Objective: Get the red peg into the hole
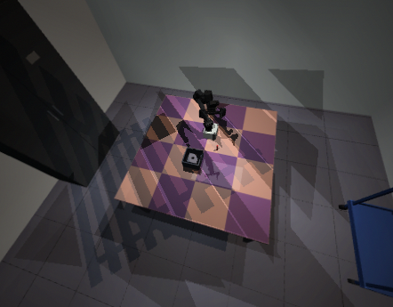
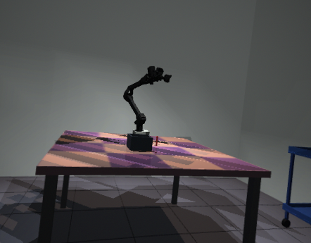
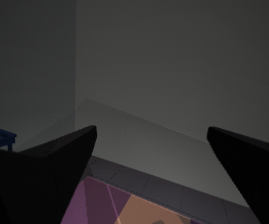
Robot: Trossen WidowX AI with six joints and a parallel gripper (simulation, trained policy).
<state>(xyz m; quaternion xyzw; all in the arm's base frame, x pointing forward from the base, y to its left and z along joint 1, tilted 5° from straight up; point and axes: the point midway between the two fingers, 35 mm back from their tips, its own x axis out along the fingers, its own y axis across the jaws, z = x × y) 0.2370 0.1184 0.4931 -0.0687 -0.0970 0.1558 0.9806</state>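
Observation:
The red peg point(image 1: 217, 148) point(image 2: 157, 141) stands upright on the table, beside the open dark box and apart from it. The box point(image 1: 191, 166) point(image 2: 139, 143) has a light grey plate point(image 1: 189, 158) with a dark central hole at its bottom in the top view; no peg shows in that hole. My gripper point(image 2: 169, 77) point(image 3: 151, 131) is open and empty, its two dark fingers wide apart in the wrist view. It is raised high above the table, well clear of the peg and the box. The peg and box do not show in the wrist view.
The arm's light base point(image 1: 210, 133) point(image 2: 141, 132) stands behind the box on the chequered table point(image 1: 252, 222) point(image 2: 110, 165). A dark cabinet point(image 1: 41, 95) stands at the left in the top view. A blue cart point(image 1: 376, 242) point(image 2: 303, 153) stands at the right, off the table.

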